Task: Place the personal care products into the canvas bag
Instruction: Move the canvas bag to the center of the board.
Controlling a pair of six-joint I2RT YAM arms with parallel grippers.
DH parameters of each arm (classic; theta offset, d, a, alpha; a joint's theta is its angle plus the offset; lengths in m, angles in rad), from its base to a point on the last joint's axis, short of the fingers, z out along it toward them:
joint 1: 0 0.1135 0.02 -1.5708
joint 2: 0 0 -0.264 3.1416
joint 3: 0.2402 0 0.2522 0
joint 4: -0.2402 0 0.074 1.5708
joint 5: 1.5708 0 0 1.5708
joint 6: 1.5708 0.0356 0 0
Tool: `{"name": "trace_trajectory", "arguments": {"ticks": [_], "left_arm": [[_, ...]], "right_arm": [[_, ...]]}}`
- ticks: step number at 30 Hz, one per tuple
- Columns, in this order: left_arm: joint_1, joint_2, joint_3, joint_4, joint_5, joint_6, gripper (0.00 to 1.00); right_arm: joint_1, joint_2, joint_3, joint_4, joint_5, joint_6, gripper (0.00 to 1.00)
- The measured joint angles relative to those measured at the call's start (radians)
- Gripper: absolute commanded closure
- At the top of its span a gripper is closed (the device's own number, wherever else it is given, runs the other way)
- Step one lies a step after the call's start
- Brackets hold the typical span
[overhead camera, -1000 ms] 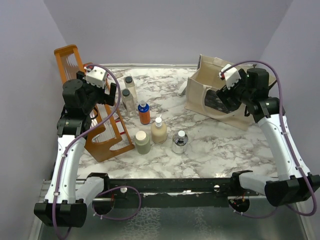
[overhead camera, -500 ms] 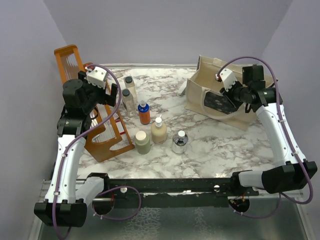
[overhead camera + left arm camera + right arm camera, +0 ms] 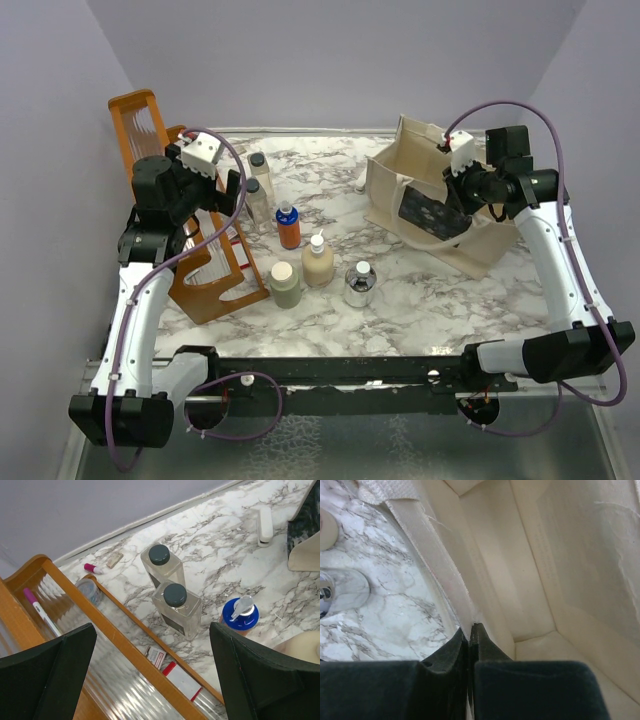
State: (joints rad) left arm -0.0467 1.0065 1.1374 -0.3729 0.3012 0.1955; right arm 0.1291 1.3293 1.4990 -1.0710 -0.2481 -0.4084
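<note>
The canvas bag [image 3: 395, 190] stands at the back right with its mouth open, and its pale inside [image 3: 535, 555] fills the right wrist view. My right gripper [image 3: 470, 628] is shut on the bag's near rim [image 3: 437, 555], also seen from above [image 3: 450, 188]. Two clear black-capped bottles [image 3: 161, 562] [image 3: 176, 605] stand left of centre. Near them are the orange blue-capped bottle [image 3: 288, 226], the beige pump bottle [image 3: 318, 262], the olive-grey bottle [image 3: 284, 284] and the squat silvery one [image 3: 359, 284]. My left gripper [image 3: 152, 645] hangs open above the rack edge, beside the clear bottles, holding nothing.
An orange wooden rack [image 3: 195, 260] leans along the left side, with a pink marker [image 3: 40, 611] and small cards lying under it. A white tube [image 3: 264, 524] lies on the marble near the bag. Grey walls close in the table on three sides.
My right gripper has shut on the bag's rim. The left gripper has shifted slightly to the right.
</note>
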Motion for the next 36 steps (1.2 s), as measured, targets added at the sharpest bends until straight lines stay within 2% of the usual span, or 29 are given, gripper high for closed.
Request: {"name": "trace_trajectory", "arguments": {"ticks": [9,13,18,21,25,29,36], "left_arm": [[-0.037,0.025,0.0,-0.023,0.003,0.017,0.01],[-0.052,0.044,0.006,-0.052,0.006,0.029,0.01],[-0.059,0.079,0.037,-0.085,0.006,0.039,0.01],[-0.062,0.098,0.067,-0.102,0.007,0.041,0.01],[-0.067,0.13,0.124,-0.119,0.006,0.045,0.01],[-0.07,0.14,0.143,-0.121,0.006,0.04,0.01],[-0.072,0.149,0.168,-0.124,-0.025,-0.005,0.01]], "right_arm": [[0.04,0.001,0.0,0.013,-0.03,0.125,0.98],[0.063,0.001,0.0,0.035,-0.069,0.16,0.93],[0.103,0.0,0.0,0.082,-0.132,0.195,0.78],[0.123,0.0,0.0,0.11,-0.167,0.204,0.65],[0.143,-0.004,0.003,0.149,-0.2,0.205,0.55],[0.16,-0.009,0.05,0.18,-0.204,0.201,0.36],[0.206,-0.023,0.13,0.291,-0.213,0.195,0.26]]}}
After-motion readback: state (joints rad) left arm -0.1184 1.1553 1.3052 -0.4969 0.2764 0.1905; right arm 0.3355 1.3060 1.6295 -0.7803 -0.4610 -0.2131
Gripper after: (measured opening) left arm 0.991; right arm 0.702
